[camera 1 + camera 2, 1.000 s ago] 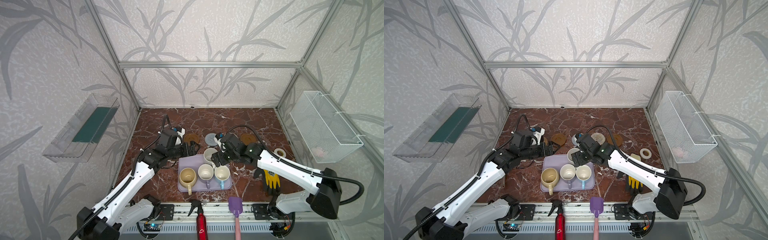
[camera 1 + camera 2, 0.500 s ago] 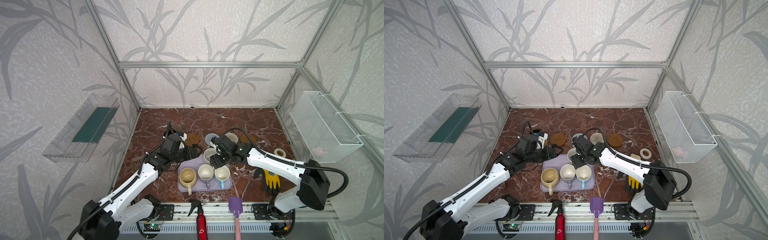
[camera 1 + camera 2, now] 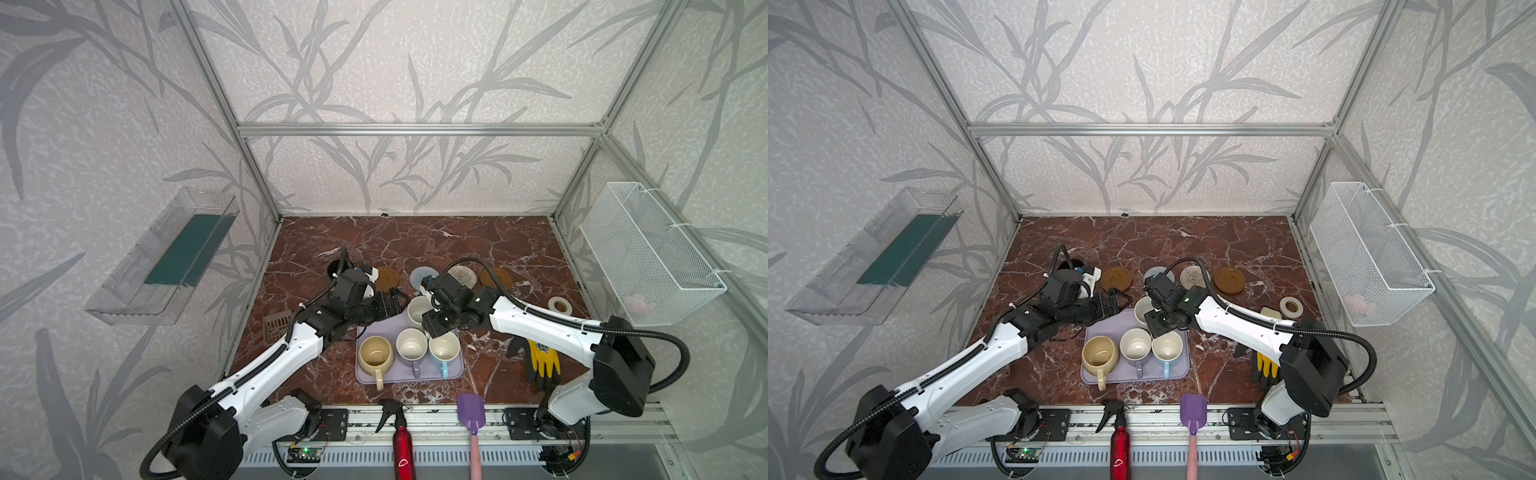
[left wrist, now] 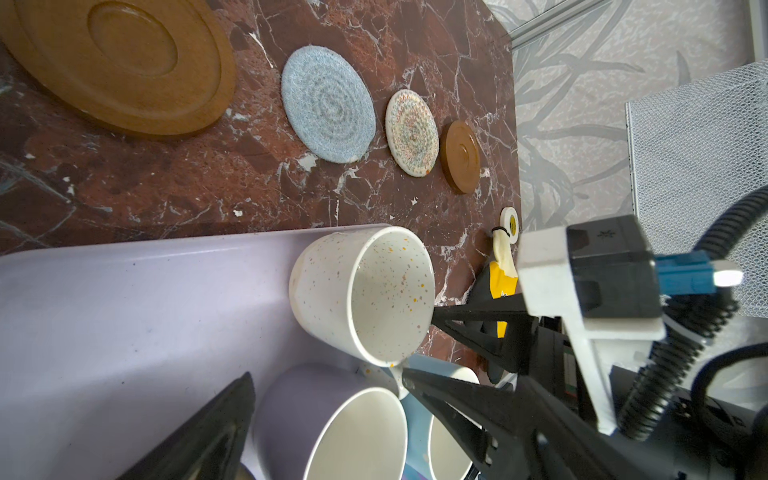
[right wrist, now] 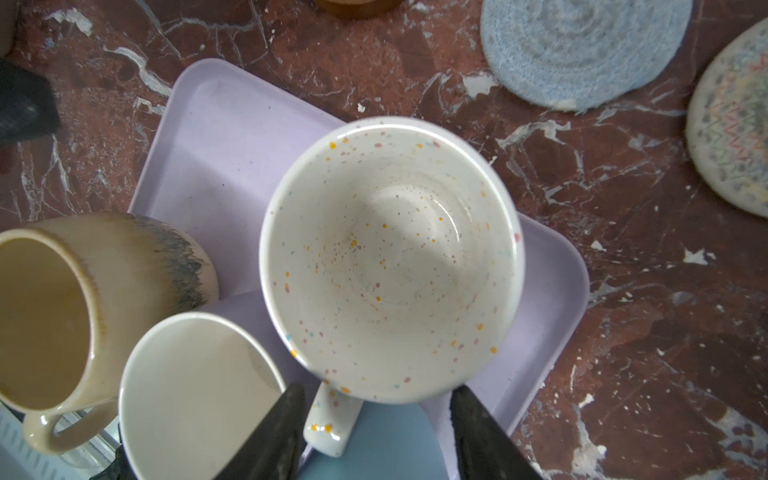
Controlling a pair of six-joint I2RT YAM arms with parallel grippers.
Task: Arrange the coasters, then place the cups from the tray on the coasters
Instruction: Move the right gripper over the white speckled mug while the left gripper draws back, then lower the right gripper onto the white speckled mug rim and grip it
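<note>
The lavender tray [image 3: 374, 330] holds the cups: speckled white [image 3: 417, 308], cream-yellow [image 3: 375, 356], lavender [image 3: 411, 344], light blue [image 3: 444, 348]. Behind it lie the coasters in a row: amber [image 3: 386, 277], grey-blue [image 3: 420, 275], cream spiral [image 3: 462, 273], amber [image 3: 496, 277]. My right gripper [image 5: 379, 415] hangs over the speckled cup [image 5: 390, 257]; its fingers [image 5: 286, 432] straddle the handle [image 5: 332, 419], still apart. My left gripper [image 3: 390, 305] is open over the tray's back left corner, holding nothing. A dark round object [image 3: 333, 266] behind the left arm is mostly hidden.
White tape roll [image 3: 560, 306] and yellow-black gloves [image 3: 540, 361] lie on the right. A brown grid piece [image 3: 276, 328] sits at the left edge. A red spray bottle [image 3: 402, 432] and purple spatula [image 3: 471, 409] lie in front. A wire basket [image 3: 648, 257] hangs on the right wall.
The right gripper has come down at the front of the speckled cup and its jaws have narrowed round the handle. The left gripper has slid right, toward the tray.
</note>
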